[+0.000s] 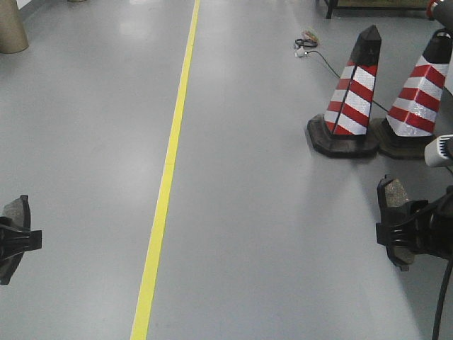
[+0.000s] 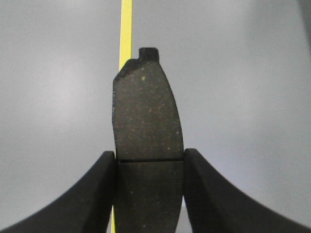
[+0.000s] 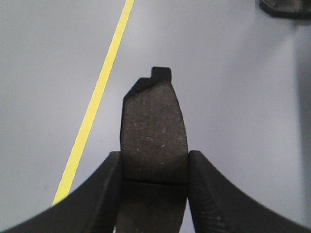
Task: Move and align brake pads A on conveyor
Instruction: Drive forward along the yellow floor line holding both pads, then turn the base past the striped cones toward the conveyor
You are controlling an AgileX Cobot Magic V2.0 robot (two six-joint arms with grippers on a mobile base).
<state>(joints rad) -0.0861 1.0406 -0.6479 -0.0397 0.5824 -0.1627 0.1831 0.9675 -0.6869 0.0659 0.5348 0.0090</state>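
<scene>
Smooth grey floor (image 1: 269,212) carries two red-and-white striped cones (image 1: 352,92) at far right and a yellow painted line (image 1: 166,177). Above it, the left jaws pinch a grey-brown gritty brake pad (image 2: 146,111). The right jaws pinch a second brake pad (image 3: 154,126).

The front view looks forward and down across the floor (image 1: 283,212). Both wrist views, each close behind a pad (image 2: 146,116), face it too. All three share the yellow line (image 1: 166,177).

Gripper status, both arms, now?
Left gripper: closed on a brake pad.
Right gripper: closed on a second brake pad.
</scene>
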